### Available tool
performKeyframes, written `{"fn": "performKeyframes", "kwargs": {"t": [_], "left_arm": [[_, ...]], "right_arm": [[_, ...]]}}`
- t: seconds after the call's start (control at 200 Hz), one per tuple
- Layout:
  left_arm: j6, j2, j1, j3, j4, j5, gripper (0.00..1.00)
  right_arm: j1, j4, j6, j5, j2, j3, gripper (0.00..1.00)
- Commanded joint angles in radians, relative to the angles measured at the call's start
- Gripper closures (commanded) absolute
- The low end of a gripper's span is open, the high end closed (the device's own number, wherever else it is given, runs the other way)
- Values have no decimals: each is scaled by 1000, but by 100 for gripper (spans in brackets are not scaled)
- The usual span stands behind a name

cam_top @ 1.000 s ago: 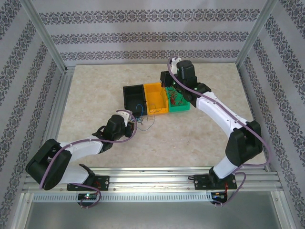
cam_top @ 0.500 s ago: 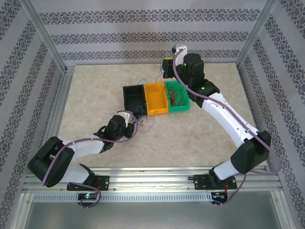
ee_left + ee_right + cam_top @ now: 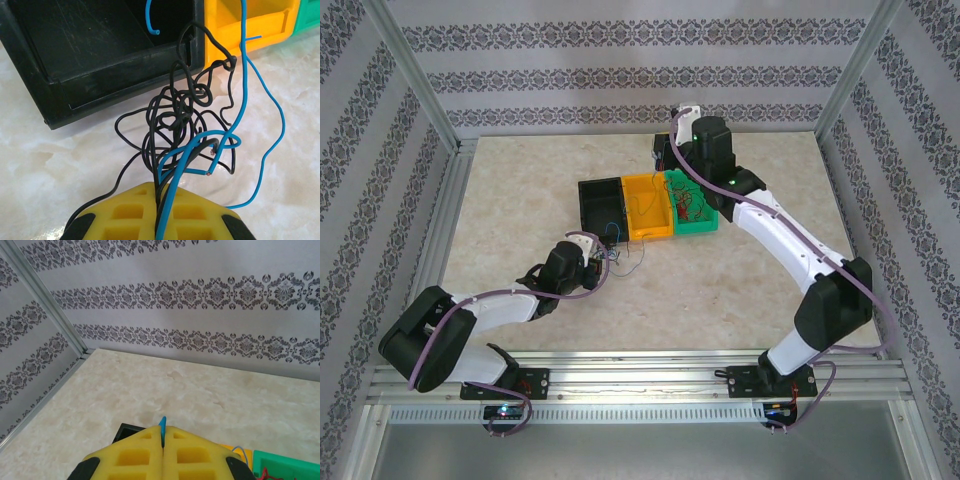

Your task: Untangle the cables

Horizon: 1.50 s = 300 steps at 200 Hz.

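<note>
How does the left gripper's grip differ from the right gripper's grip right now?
The left gripper clamps several strands, black and blue; the right gripper pinches one blue wire, its tip poking out. The left points down at the tangle by the black bin; the right faces the patterned wall. Both are shut.

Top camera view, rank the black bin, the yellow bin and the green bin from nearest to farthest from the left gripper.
1. Black bin, just beyond the left gripper.
2. Yellow bin, middle of the row.
3. Green bin, right end of the row.
</note>
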Motion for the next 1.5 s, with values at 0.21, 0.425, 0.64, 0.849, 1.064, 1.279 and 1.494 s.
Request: {"fn": "performKeyframes", "kwargs": {"t": [0.21, 0.425, 0.64, 0.849, 1.064, 1.279, 1.494], "left_arm": [[-12, -19, -4, -9, 29, -18, 100], [-11, -16, -4, -8, 28, -17, 100], [-10, -18, -4, -8, 27, -15, 100], [-7, -9, -4, 0, 23, -6, 100], [-5, 1, -4, 8, 21, 0, 100], [0, 10, -4, 15, 16, 8, 100], [4, 10, -4, 17, 13, 12, 100]], "right_arm": [[-37, 25, 17, -21, 50, 15, 98], [-39, 9, 20, -56, 84, 33, 98], [-60, 7, 31, 33, 64, 3, 99], [-130, 12, 81, -8, 49, -8, 99], [-126, 3, 74, -52, 70, -1, 99], [-75, -6, 46, -147, 103, 10, 98], [-27, -36, 44, -226, 146, -1, 98]]}}
